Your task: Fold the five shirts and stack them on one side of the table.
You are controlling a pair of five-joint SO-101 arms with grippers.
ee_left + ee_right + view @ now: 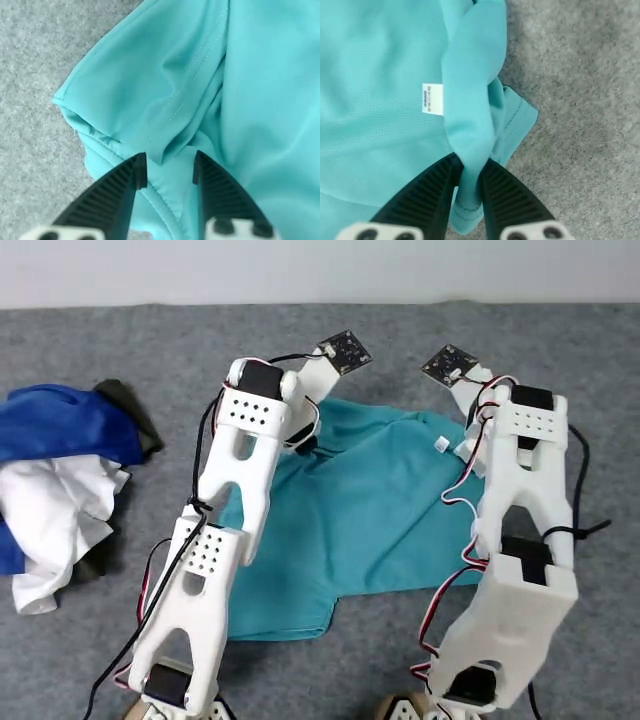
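Here, the grey, felt-like table (120, 340) runs back to a pale wall (300, 270). Well left of the left gripper (170, 167) lies a pile of blue, white and dark shirts (60, 480). That gripper's jaws stand apart, astride a sleeve fold of the teal shirt (370, 510). The right gripper (470, 167) is clamped on another fold of it. Just beside that gripper sits a white tag (432, 98), its print too small to read.

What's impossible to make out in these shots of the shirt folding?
High view: how many shirts are in the pile; they overlap and the frame edge cuts them.
High view: the teal shirt's left side, covered by the left arm.
Right wrist view: the tag's print, too small.
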